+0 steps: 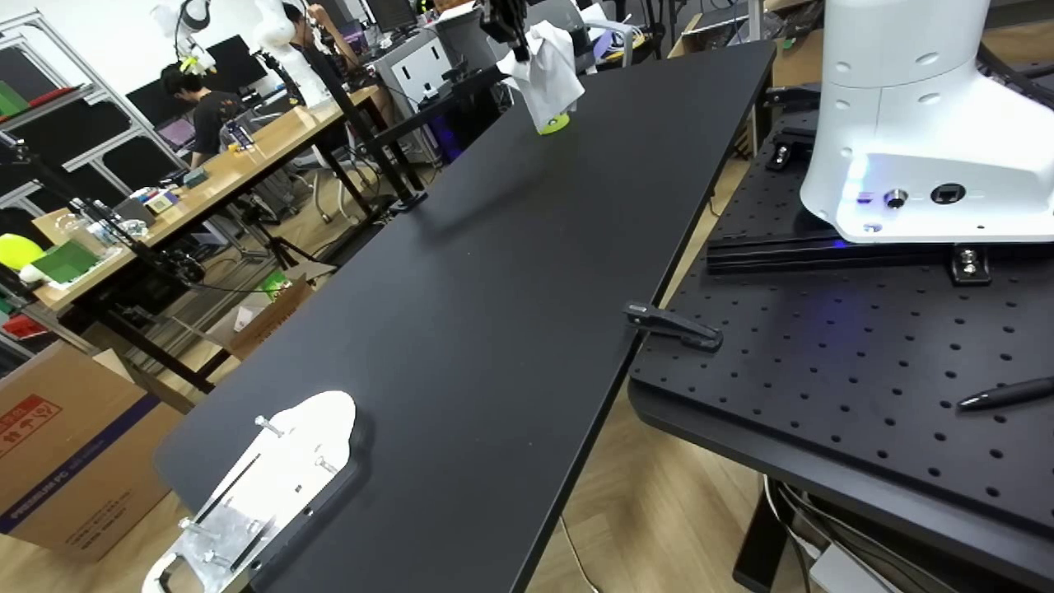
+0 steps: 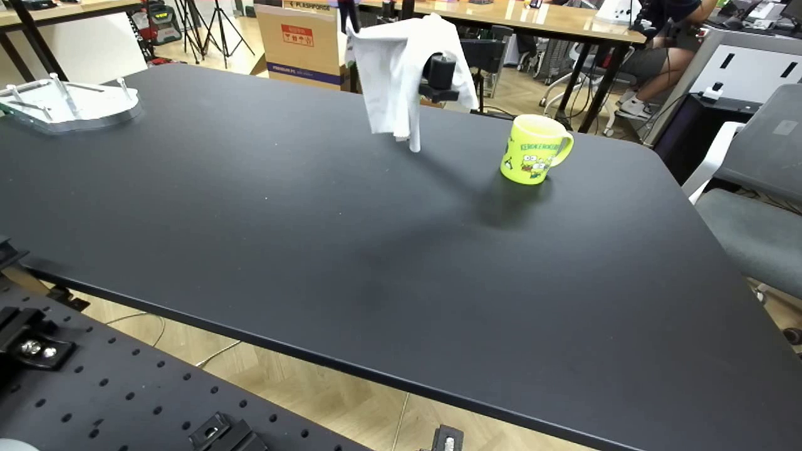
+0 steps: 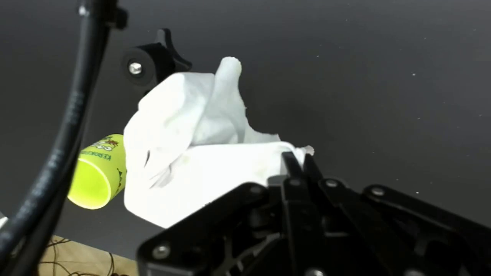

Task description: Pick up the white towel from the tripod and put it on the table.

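Observation:
The white towel [image 1: 547,70] hangs draped over the black arm of the tripod-like stand [image 1: 445,103], above the black table [image 1: 461,321]. In an exterior view the towel [image 2: 395,75] lies against the stand's black knob [image 2: 440,72], its lower end above the table. My gripper [image 3: 301,159] is shut on an edge of the towel [image 3: 230,165], with cloth between its fingertips. The stand's black head [image 3: 153,63] shows beside the towel. The gripper [image 1: 524,51] also shows in an exterior view; only dark fingertips [image 2: 351,17] show at the top of another exterior view.
A yellow-green mug [image 2: 529,150] stands on the table close to the towel, partly hidden by it in the wrist view [image 3: 94,176]. A white metal plate with upright bolts [image 1: 288,469] lies at the table's far end. The robot base [image 1: 914,123] stands beside the table.

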Controlling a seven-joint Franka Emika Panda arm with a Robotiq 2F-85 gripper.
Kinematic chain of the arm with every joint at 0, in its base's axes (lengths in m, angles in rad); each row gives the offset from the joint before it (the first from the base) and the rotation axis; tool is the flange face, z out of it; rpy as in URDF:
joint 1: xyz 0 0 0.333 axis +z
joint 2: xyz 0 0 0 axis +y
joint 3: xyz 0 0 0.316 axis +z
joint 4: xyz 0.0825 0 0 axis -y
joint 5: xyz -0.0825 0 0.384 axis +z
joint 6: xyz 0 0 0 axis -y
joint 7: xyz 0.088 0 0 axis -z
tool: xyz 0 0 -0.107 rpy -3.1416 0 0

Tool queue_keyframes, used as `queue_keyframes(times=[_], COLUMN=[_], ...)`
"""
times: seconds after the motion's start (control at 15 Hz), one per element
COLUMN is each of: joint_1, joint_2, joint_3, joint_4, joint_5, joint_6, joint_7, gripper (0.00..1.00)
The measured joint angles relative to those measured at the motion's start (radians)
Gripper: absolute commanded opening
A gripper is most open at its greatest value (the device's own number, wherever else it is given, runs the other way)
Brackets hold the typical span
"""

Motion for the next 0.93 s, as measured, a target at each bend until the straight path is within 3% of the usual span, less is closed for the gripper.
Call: queue_keyframes(times=[0.93], joint_1=[0.237], joint_2=[0.077], joint_3=[0.163], joint_4=[-0.033], joint_5=[0.063], joint_6=[0.000], joint_7=[-0.044], gripper=[0.01])
